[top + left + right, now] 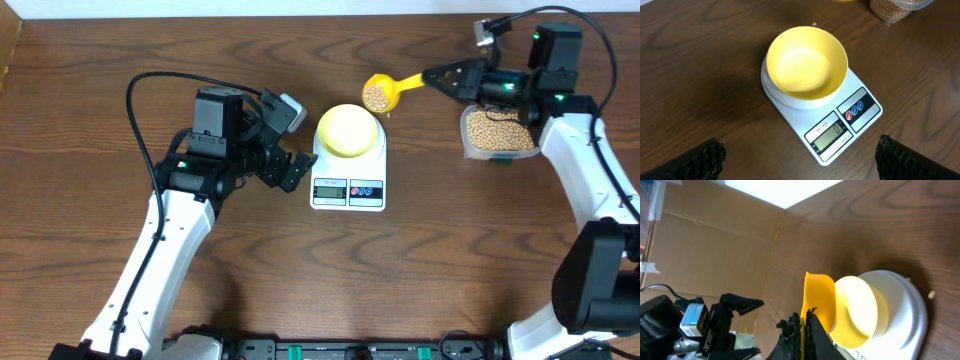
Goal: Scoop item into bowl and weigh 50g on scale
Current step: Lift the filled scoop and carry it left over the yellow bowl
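Observation:
A pale yellow bowl (348, 130) stands empty on the white scale (348, 188); both also show in the left wrist view, the bowl (806, 62) on the scale (840, 125), whose display reads 0. My right gripper (438, 76) is shut on the handle of a yellow scoop (382, 92) holding tan beans, in the air just up and right of the bowl. In the right wrist view the scoop (818, 300) hangs beside the bowl (860, 310). My left gripper (283, 165) is open and empty, just left of the scale.
A clear plastic tub of beans (497, 132) sits at the right under my right arm, and its corner shows in the left wrist view (892, 9). Cardboard lies along the table's far left edge (8, 45).

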{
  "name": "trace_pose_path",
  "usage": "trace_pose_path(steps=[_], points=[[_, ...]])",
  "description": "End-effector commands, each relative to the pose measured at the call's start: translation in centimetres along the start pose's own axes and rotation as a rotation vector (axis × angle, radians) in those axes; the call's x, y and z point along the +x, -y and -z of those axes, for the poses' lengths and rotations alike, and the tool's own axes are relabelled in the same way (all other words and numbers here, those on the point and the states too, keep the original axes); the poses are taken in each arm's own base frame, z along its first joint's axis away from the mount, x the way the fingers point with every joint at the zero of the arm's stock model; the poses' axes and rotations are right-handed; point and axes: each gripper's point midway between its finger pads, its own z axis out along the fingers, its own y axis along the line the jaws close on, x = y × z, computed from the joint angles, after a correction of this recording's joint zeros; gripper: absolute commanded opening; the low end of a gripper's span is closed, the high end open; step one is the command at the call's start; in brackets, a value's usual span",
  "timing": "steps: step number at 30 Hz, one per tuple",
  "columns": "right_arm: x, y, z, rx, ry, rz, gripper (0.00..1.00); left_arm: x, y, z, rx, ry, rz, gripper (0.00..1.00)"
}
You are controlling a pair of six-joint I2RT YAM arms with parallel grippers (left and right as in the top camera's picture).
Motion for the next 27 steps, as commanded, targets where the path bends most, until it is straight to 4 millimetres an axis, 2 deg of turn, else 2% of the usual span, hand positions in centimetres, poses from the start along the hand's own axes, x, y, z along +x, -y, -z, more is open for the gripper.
trace_pose_path(steps=[1, 7, 13, 20, 27], points=[[0.7, 0.2, -1.2, 0.014, -0.018, -0.011, 0.01, -0.6, 0.3, 0.5, 0.003, 0.021, -0.027, 0.98], [1.4, -0.3, -2.1, 0.005, -0.04, 0.094, 0.01, -0.6, 0.3, 0.5, 0.003, 0.021, -0.027, 0.98], [1.2, 0.4, -2.6, 0.062, -0.023, 0.204, 0.01, -0.6, 0.3, 0.5, 0.003, 0.022, -0.027, 0.97], [1.9, -0.1, -3.4, 0.048, -0.049, 0.328, 0.01, -0.6, 0.3, 0.5, 0.003, 0.022, -0.027, 0.98], [2.3, 0.0, -3.4, 0.049, -0.066, 0.41, 0.01, -0.6, 0.3, 0.5, 0.004, 0.022, -0.027, 0.97]])
